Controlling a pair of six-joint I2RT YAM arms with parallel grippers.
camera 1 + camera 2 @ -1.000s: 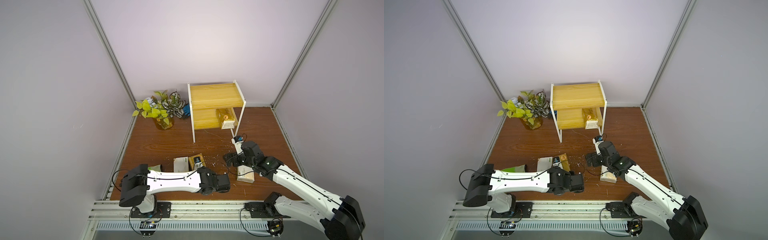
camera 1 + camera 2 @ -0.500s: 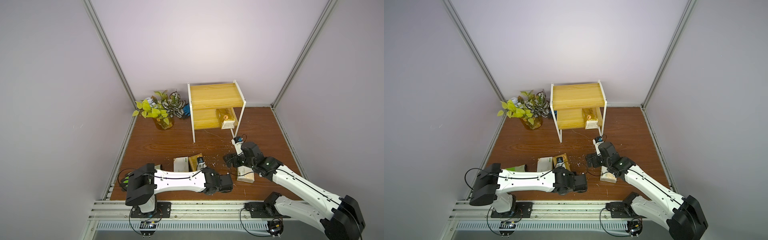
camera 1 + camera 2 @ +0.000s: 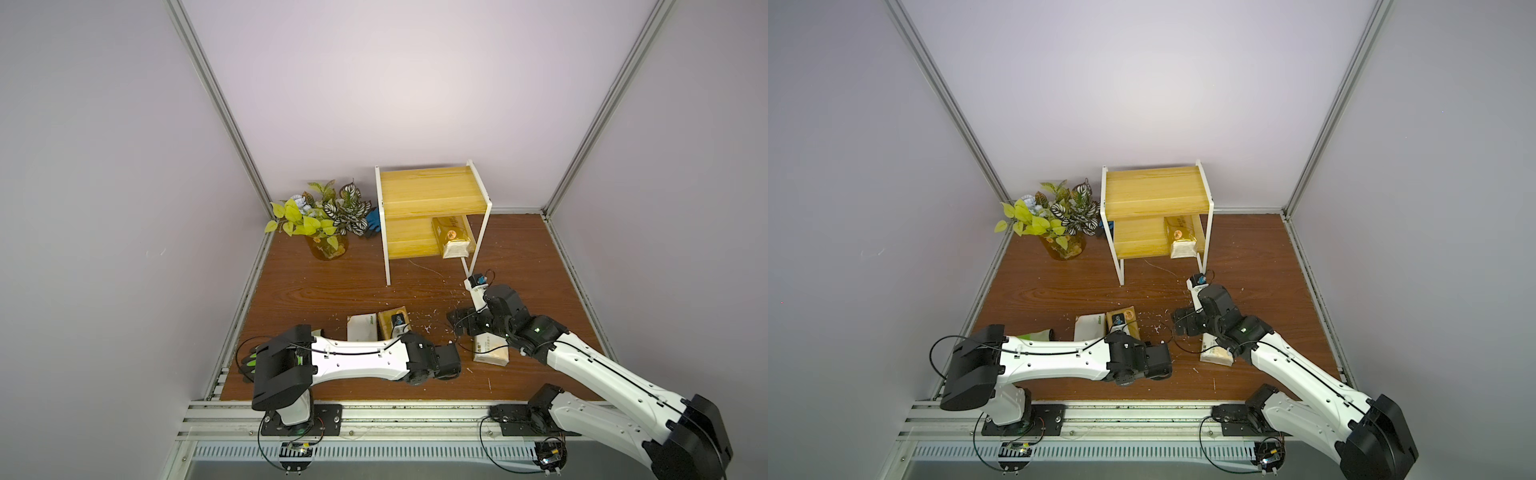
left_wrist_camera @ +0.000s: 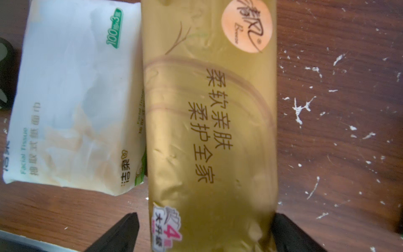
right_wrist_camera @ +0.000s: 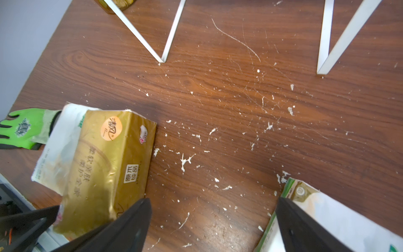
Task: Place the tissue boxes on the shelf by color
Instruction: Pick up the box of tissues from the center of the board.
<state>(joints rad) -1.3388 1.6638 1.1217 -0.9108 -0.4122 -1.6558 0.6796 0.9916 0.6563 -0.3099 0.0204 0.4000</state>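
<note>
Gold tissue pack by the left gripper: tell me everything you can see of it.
The gold tissue pack is a soft brick in shiny, wrinkled gold wrap with Chinese print, a round orange sticker at its far end and a pink label at the near end. It lies flat on the table, one long side against a white pack. The open left gripper straddles its near end; contact is unclear.

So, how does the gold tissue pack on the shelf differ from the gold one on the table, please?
The shelf gold pack lies on the lower board of the shelf; the table gold pack lies on the table. The shelf gold pack lies alone; the table gold pack lies against a white pack. The open left gripper brackets the table gold pack; no gripper touches the shelf one. Both are shiny gold.
</note>
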